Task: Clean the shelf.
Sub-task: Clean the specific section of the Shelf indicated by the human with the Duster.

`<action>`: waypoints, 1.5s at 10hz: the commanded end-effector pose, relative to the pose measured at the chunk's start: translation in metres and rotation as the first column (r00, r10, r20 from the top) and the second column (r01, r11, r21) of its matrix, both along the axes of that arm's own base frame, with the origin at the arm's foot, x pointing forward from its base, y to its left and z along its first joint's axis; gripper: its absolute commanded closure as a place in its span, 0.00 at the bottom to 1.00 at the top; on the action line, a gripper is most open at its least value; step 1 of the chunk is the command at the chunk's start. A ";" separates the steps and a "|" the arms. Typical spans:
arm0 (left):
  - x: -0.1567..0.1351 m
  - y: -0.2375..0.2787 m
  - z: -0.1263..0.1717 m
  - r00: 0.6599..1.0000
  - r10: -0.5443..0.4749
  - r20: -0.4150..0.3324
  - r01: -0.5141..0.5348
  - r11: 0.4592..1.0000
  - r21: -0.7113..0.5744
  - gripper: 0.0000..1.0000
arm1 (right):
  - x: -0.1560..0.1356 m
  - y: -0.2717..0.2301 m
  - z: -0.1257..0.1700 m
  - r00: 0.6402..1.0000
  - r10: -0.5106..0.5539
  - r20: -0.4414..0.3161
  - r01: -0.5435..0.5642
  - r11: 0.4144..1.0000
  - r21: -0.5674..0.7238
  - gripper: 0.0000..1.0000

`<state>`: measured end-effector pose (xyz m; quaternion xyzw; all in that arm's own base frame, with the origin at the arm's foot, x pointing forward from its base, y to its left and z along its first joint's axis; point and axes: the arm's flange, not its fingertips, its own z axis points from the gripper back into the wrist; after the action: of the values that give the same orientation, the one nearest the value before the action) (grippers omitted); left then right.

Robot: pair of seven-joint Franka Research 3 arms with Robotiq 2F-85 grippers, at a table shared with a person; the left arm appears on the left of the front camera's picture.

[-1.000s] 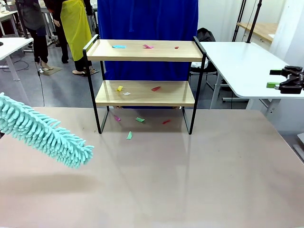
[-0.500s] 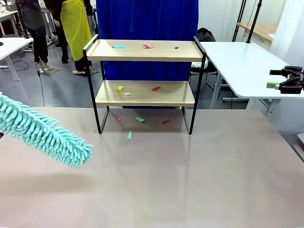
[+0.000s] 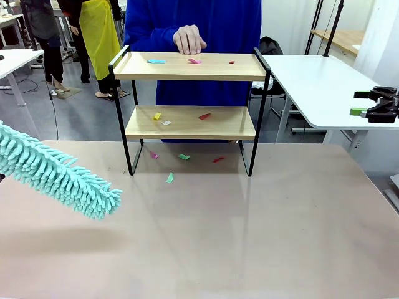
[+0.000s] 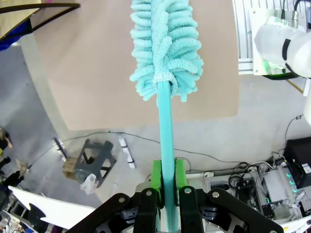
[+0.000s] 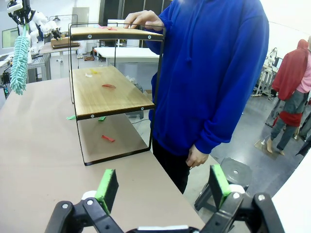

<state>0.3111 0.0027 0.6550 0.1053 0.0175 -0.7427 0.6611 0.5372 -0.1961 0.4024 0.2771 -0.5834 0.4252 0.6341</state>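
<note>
From the front, one shelf (image 3: pixel 190 121) stands on the far middle of the desk (image 3: pixel 249 237), with two wooden boards in its black frame. I count three paper scraps on the top board (image 3: pixel 190 66): a blue scrap (image 3: pixel 156 61), a pink scrap (image 3: pixel 194 61) and a small red scrap (image 3: pixel 232 62). Three more lie on the lower board (image 3: pixel 190 123), and four lie on the desk under and just in front of the shelf. A person in a blue top (image 3: pixel 212 25) stands behind it, one hand (image 3: pixel 189 40) resting palm down on the back edge of the top board. A single turquoise duster (image 3: pixel 59 171) slants in from the left, its tip low over the desk and well apart from the shelf. The right tool (image 3: pixel 360 103) sits far right, level, off the desk's edge.

Down the left wrist, the left tool (image 4: pixel 167 170) is pinching the duster's handle (image 4: pixel 165 126) between both green pads (image 4: pixel 155 175). The fluffy head (image 4: pixel 165 48) points straight away over the desk.

Down the right wrist, the right tool (image 5: pixel 163 189) is spread wide with nothing between its two pads (image 5: pixel 107 189). It faces the shelf's end from the side, low over the desk. The person's other hand (image 5: pixel 197 158) hangs loose by the desk's edge.
</note>
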 end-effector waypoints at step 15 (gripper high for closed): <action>-0.005 -0.020 0.052 0.999 -0.039 -0.032 0.034 0.988 -0.150 0.87 | 0.000 0.002 0.002 1.000 0.003 0.004 -0.003 1.000 -0.001 0.00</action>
<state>0.3027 -0.0060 0.6845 0.0822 -0.0135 -0.7477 0.6588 0.5372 -0.1961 0.4024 0.2772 -0.5834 0.4252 0.6341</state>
